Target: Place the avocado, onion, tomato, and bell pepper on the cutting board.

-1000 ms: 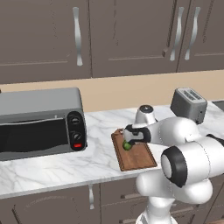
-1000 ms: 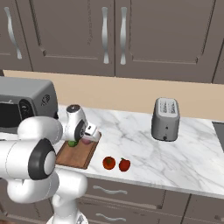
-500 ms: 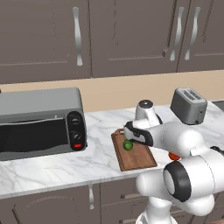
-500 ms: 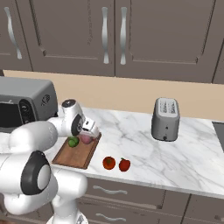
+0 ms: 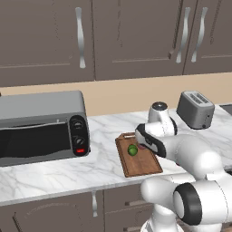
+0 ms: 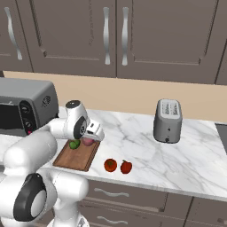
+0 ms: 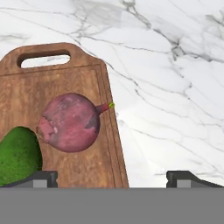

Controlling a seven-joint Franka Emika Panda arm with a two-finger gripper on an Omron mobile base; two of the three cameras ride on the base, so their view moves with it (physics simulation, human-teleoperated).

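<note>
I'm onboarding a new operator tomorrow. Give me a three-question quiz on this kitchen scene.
1. True or false: the onion lies on the cutting board.
2. Which vegetables sit on the counter, off the board? A) avocado and onion B) tomato and bell pepper C) none
3. Fill in: the gripper above the board is ____.

Key: 1 true; 2 B; 3 open
</note>
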